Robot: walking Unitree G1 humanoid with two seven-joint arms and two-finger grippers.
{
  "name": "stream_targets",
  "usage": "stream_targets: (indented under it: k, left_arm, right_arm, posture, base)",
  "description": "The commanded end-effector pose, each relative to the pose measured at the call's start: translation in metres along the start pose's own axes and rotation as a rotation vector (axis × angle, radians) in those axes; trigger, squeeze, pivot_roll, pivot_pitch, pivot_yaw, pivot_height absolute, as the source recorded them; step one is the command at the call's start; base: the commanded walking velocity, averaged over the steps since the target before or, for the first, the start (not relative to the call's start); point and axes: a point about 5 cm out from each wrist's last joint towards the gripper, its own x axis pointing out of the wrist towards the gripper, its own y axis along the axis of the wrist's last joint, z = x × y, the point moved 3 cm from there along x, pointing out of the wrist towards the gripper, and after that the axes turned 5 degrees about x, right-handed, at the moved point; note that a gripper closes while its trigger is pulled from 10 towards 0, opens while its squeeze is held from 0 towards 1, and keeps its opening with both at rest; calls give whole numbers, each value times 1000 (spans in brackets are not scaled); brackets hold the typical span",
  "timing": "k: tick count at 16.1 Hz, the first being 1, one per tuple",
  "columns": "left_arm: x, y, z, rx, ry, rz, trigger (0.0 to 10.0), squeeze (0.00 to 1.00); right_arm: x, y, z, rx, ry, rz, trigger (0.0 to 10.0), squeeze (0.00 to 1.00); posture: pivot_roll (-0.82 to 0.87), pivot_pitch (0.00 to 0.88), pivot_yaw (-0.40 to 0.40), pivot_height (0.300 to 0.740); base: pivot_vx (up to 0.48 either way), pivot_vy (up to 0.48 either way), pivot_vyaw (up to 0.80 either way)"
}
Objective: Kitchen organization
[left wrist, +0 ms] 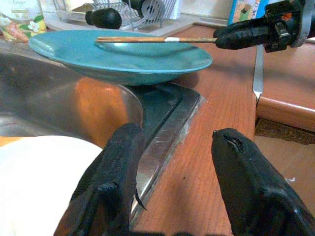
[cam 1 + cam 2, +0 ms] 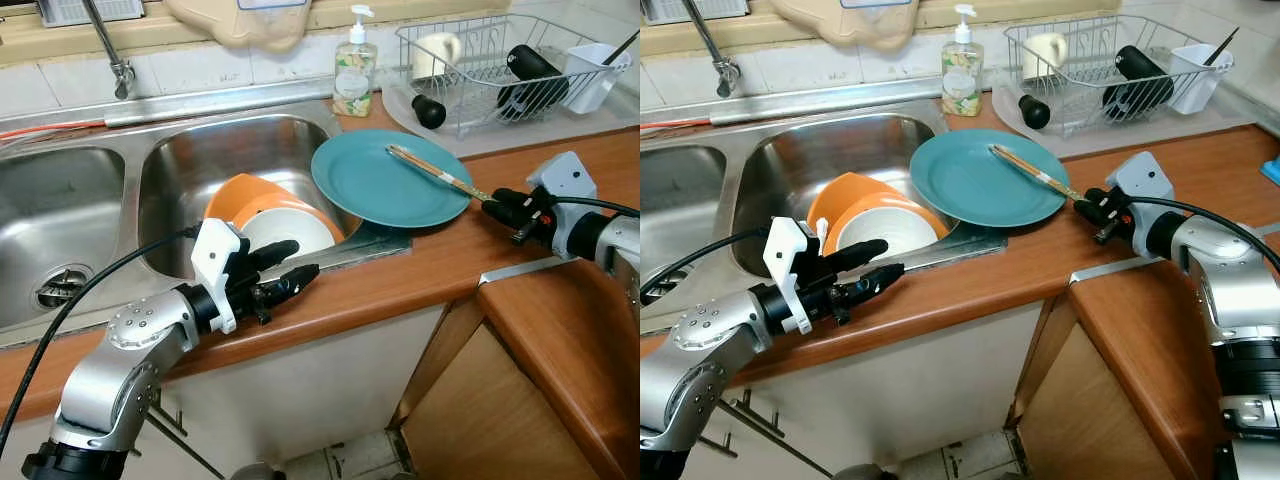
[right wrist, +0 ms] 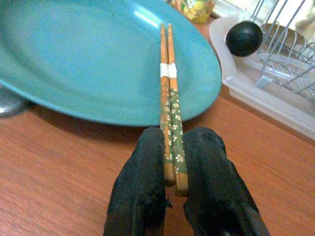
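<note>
A wooden bench point(image 2: 420, 280) with a double steel sink point(image 2: 180, 180) set into it is seen, tiled wall behind. Nearest, at the front edge of the bench just before the right basin, the left gripper point(image 2: 285, 270) is held with its two black fingers point(image 1: 115, 172) spread apart and nothing between them. Just beyond it, inside that basin, an orange bowl point(image 2: 240, 195) and a white plate point(image 2: 285, 228) are leaned together against the front wall. Further along, a teal plate point(image 2: 385, 180) is rested partly on the sink's right rim and partly on the bench. A pair of chopsticks point(image 3: 167, 83), wooden with a green flowered end and a white band, is laid across this plate, and its near end is pinched by the right gripper point(image 2: 500, 205) at the plate's right edge, above the wood. Toward the back edge, a soap bottle point(image 2: 355, 65) is stood beside the sink's rear corner. In the far right corner a wire dish rack point(image 2: 500, 60) on a tray is placed, with a cup, dark objects and a white holder inside.
</note>
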Motion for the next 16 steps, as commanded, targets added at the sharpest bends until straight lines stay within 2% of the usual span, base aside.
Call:
stream_targets:
  k: [1, 3, 4, 5, 6, 7, 8, 10, 12, 13, 16]
  left_arm:
    - [1, 13, -11, 71, 54, 32, 10000, 0]
    - [3, 21, -18, 156, 92, 41, 10000, 0]
    - [8, 29, -23, 256, 113, 52, 10000, 0]
    - [12, 36, -26, 305, 125, 71, 10000, 0]
    - [13, 38, -27, 320, 129, 76, 10000, 0]
    - [17, 45, -32, 416, 152, 82, 10000, 0]
    - [18, 47, -34, 450, 161, 82, 10000, 0]
    - [24, 52, -36, 610, 162, 69, 10000, 0]
    - [27, 53, -36, 686, 149, 57, 10000, 0]
    - [33, 57, -35, 779, 142, 64, 10000, 0]
    - [40, 60, -34, 859, 132, 85, 10000, 0]
  right_arm:
    - [-1, 27, -7, -3, 41, 96, 0, 0]
    - [1, 38, -19, -8, 89, 130, 0, 0]
    - [6, 47, -34, -28, 140, 153, 0, 0]
    - [10, 54, -46, -41, 174, 171, 0, 0]
    - [11, 56, -49, -45, 184, 176, 0, 0]
    - [14, 62, -65, -58, 231, 187, 0, 0]
    - [15, 64, -70, -64, 249, 191, 0, 0]
    - [17, 72, -86, -78, 294, 205, 0, 0]
    - [17, 74, -90, -87, 308, 206, 0, 0]
    - [16, 78, -95, -101, 327, 207, 0, 0]
    - [15, 82, -96, -130, 333, 196, 0, 0]
  posture:
    - [-42, 0, 34, 740]
    - [-42, 0, 33, 740]
    - [-42, 0, 33, 740]
    - [-41, 0, 35, 740]
    - [-41, 0, 35, 740]
    - [-40, 0, 37, 740]
    - [-40, 0, 37, 740]
    - [-37, 0, 36, 740]
    - [-36, 0, 30, 740]
    - [-36, 0, 24, 740]
    - [-39, 0, 25, 740]
  base:
    - [0, 0, 0]
    - [0, 0, 0]
    - [0, 0, 0]
    - [0, 0, 0]
    - [0, 0, 0]
    - [0, 0, 0]
    - [0, 0, 0]
    - [0, 0, 0]
    - [0, 0, 0]
    - [0, 0, 0]
    - [0, 0, 0]
